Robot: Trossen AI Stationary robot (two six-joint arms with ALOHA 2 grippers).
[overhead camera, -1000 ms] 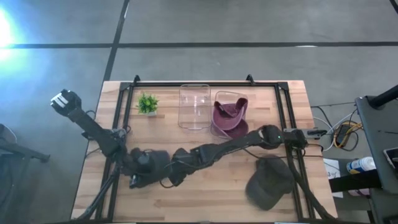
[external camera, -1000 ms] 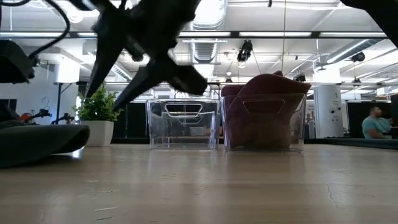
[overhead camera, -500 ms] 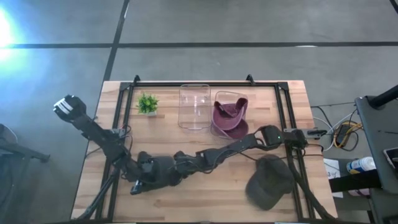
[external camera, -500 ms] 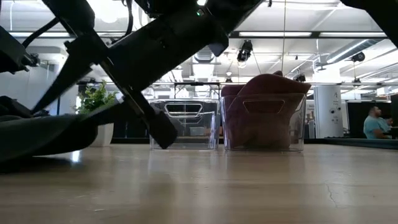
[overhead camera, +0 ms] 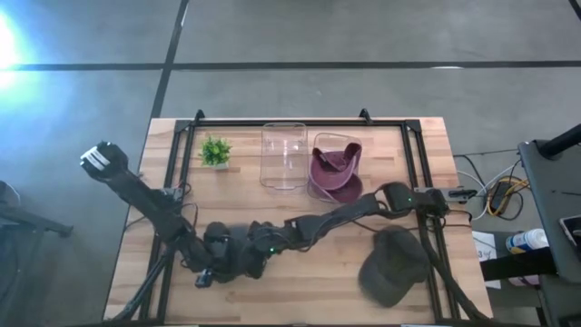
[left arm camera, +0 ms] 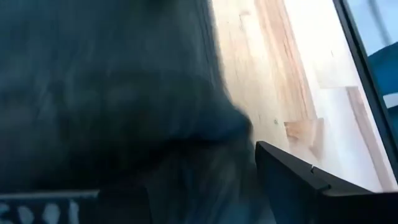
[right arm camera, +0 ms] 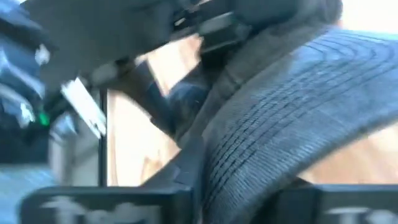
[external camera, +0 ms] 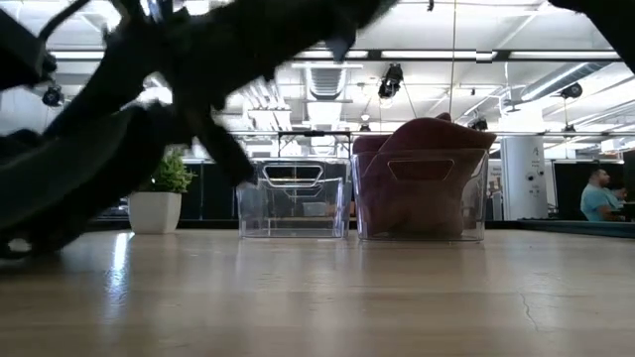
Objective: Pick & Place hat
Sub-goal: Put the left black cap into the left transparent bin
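Grasping now: dark hat (external camera: 69,183), flat on the wood a second ago, sits tilted on the table's front-left, left gripper (overhead camera: 207,270) and right gripper (overhead camera: 257,261) meeting on it, finger state indeterminable, so pick underway, place pending.

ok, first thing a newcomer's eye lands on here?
Both arms meet low at the table's front-left, the left end effector and right end effector crowded around a dark hat. Next, the maroon hat filling the right clear bin at the back, beside an empty clear bin. Another dark hat lies front-right.
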